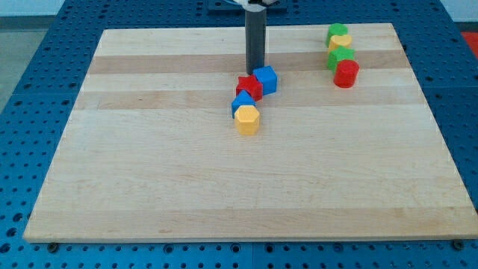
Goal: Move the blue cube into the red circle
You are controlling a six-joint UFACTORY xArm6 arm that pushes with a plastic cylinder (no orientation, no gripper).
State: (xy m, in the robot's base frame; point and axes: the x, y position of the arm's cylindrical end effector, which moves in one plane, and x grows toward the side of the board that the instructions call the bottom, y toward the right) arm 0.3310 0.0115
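Wooden board (149, 187): pale planked top filling most of the frame, resting on a blue perforated table (30, 112); it gives the flat sliding surface the job needs. Dark rod (255, 41): upright at upper centre, carrying no jaws and holding nothing; my tip (255, 71) sits on the board just behind the blue cube, touching or nearly so, a placing that reads as set for a shove toward the frame's bottom. Centre cluster, packed together in a diagonal run: blue cube (266, 79) uppermost and rightmost; red block (249, 87), shape unclear, against its lower-left side; a second blue block (243, 101) below that; yellow hexagonal block (247, 119) lowest. Upper-right column, well apart from the tip: green block (337, 32) on top, yellow block (338, 44), green block (341, 57), red cylinder (346, 73) at the foot. The red cylinder is judged the likely "red circle"; if so, the blue cube lies well to its left, and the task is not yet done.
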